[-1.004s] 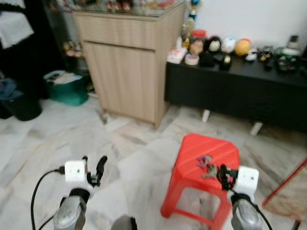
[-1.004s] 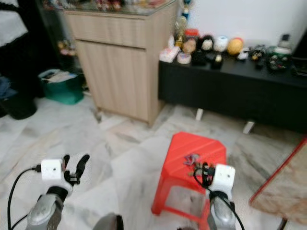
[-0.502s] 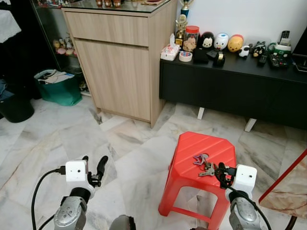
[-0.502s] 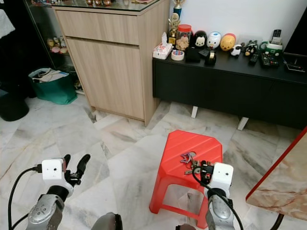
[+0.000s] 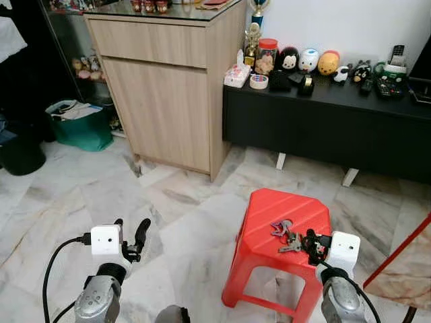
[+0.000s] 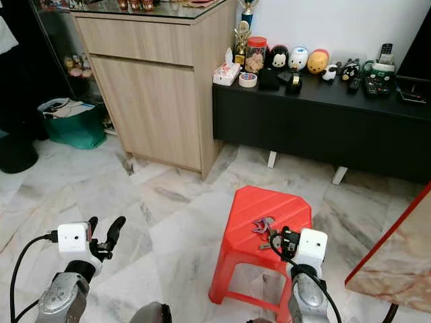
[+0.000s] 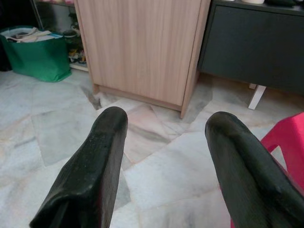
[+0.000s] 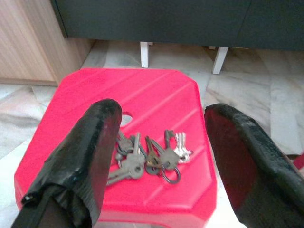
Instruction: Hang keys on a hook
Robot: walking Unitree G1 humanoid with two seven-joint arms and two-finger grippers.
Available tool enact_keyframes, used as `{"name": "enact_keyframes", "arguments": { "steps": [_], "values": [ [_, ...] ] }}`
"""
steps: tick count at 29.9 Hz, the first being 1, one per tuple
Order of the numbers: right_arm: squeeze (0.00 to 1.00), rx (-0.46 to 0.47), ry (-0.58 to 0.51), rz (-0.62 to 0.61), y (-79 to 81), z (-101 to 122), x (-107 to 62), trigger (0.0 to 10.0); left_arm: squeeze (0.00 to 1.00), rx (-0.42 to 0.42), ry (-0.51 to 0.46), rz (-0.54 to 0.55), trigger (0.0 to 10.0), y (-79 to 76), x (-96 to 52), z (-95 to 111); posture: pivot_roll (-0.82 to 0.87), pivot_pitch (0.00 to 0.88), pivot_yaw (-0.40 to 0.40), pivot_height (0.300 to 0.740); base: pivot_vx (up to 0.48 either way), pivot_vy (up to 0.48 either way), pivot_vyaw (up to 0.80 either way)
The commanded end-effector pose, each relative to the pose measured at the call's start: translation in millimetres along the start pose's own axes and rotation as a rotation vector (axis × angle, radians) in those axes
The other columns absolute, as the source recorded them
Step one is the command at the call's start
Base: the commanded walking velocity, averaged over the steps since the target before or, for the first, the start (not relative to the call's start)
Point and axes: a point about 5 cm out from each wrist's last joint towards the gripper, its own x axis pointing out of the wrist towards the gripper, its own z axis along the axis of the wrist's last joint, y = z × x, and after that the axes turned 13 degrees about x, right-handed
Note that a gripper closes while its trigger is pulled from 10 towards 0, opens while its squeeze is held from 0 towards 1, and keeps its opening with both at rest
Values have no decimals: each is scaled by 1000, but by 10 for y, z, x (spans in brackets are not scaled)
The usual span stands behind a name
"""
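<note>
Nearest to us, our right gripper hangs just short of the red stool, its jaws spread wide with nothing between them. Our left gripper is held over bare marble floor, jaws also apart and empty.

The keys lie in a loose heap on the stool's top, near the edge closest to us, several blades fanned out from joined rings. We judge them light but awkward: hard, thin metal lying flat on smooth plastic, likely to slide or spread under the jaws. The bunched middle, where rings and key heads overlap, looks the best place to pinch; a single blade would probably slip. Once lifted, the rest should dangle freely, and a ring must stay exposed for hanging.

Beyond the stool stand a wooden cabinet and a low black counter with small ornaments. We cannot make out a hook here.
</note>
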Motion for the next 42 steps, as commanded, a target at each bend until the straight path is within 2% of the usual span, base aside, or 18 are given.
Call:
{"name": "enact_keyframes", "arguments": {
  "steps": [1,18,22,34,39,42],
  "values": [
    [0,-11,-9,7,10,32,27,10000,0,12,-6,1,10000,15,28,36,47,0,17,647,315,0,0],
    [0,-21,-2,34,38,29,37,10000,0,6,-4,1,10000,-9,13,29,54,0,9,647,315,0,0],
    [0,-23,5,38,25,20,35,10000,0,-28,-9,14,10000,-12,22,44,50,0,9,647,293,0,0],
    [0,-11,-1,63,59,34,48,10000,0,-12,-20,8,10000,-5,37,63,48,0,12,647,0,0,0],
    [0,-19,38,51,53,-11,53,10000,0,-11,-17,4,10000,-10,30,60,49,0,13,647,0,0,0],
    [0,-19,45,52,55,-13,62,10000,0,-11,-16,3,10000,-14,29,56,47,0,12,632,0,0,0]
  ]
}}
